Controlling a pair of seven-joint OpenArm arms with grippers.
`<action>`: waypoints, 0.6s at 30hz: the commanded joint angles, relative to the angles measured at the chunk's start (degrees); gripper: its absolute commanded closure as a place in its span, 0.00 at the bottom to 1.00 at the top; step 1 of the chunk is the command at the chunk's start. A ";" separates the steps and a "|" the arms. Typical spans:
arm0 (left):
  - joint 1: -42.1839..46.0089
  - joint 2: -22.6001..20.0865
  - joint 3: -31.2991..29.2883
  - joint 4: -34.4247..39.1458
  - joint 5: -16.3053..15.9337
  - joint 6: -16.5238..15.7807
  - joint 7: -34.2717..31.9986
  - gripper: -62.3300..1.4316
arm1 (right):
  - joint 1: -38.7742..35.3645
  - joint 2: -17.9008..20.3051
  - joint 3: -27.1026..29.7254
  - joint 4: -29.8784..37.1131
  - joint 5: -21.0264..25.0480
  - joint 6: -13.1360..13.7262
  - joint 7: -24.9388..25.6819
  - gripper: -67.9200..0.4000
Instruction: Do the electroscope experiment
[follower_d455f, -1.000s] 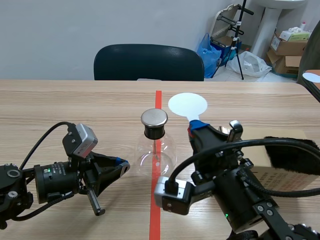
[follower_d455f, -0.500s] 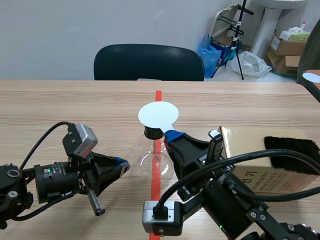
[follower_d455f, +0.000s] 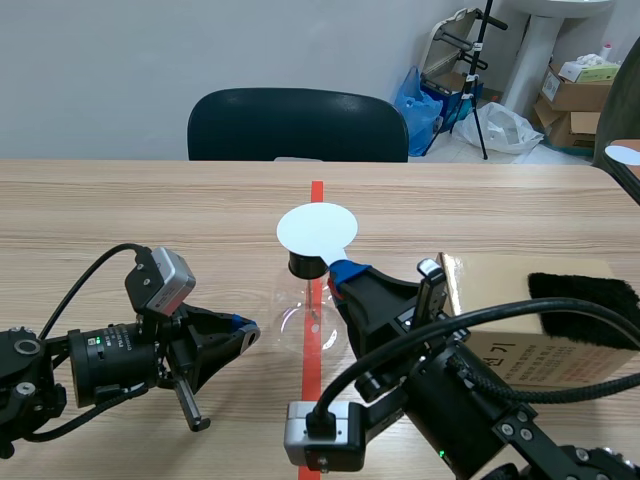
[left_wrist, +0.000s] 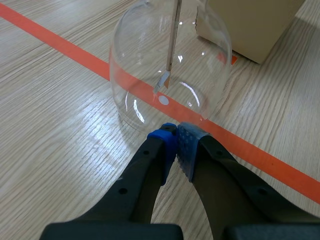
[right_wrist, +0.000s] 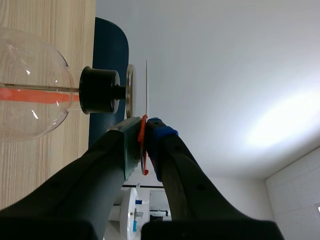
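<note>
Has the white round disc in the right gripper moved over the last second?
Yes. The white round disc shifted left and nearer, from right of the orange-red tape line to above the black stopper of the clear glass flask.

No readable text
Box (follower_d455f: 500, 280) front carries a few dark letters, cut off by cable; illegible.

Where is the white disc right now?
In the scene view the white disc hangs mid-table, held by the right gripper just over the metal top of the glass flask, above the red tape line.
</note>
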 joint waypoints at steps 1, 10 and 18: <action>-0.15 -0.20 -0.59 1.55 -0.55 -0.31 -0.79 0.93 | 1.44 0.72 0.22 0.44 -0.20 -0.61 -0.37 0.98; -0.15 -0.20 -0.59 1.55 -0.55 -0.31 -0.79 0.93 | 1.44 0.74 0.22 0.44 -0.17 -0.61 -0.39 0.98; -0.15 -0.20 -0.59 1.55 -0.55 -0.31 -0.79 0.93 | 1.44 0.74 0.22 0.44 -0.17 -0.61 -1.27 0.98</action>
